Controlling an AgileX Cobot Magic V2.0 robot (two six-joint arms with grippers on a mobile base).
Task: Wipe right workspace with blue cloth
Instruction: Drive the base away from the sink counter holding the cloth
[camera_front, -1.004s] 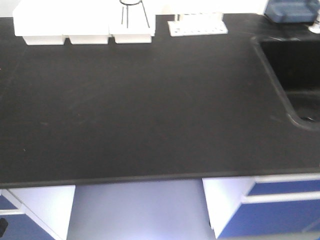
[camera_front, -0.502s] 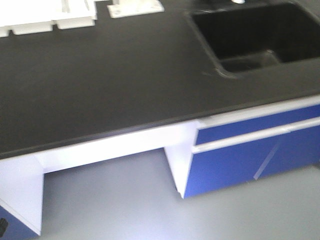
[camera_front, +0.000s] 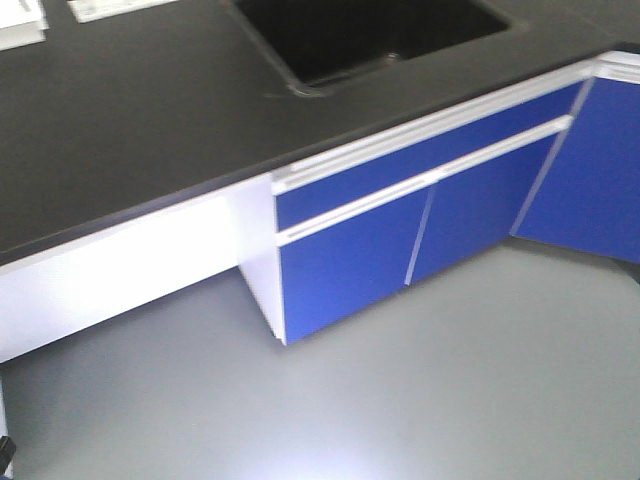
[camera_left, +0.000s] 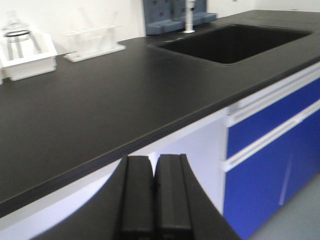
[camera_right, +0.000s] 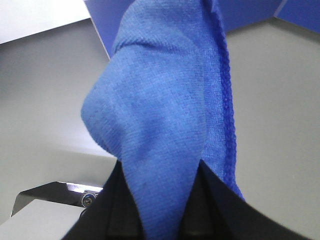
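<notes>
Right claw (camera_right: 160, 202): clenched on the blue cloth (camera_right: 165, 115). The cloth rises from between the two black fingers in a bunched fold, its stitched hem running along the right side. It hangs over the grey floor (camera_right: 280, 125), touching nothing else, with a blue cabinet front (camera_right: 107, 15) beyond it.

Left claw (camera_left: 154, 162): clenched, fingers pressed together with nothing between them. It sits just off the front edge of a black tabletop (camera_left: 100, 105) and above its level.

Tabletop: matte black, with a sink (camera_left: 235, 42) sunk into it towards the right. White racks (camera_left: 27, 57) stand along the back edge (contents too blurred to identify).

Front view: the same tabletop (camera_front: 130, 120) and sink (camera_front: 370, 30) run across the top of the frame. Blue cabinet doors (camera_front: 350, 270) with pale rails sit beneath the sink, and bare grey floor (camera_front: 450, 380) fills the lower half. Only the tip of the left claw shows in this view, at the bottom left corner.
</notes>
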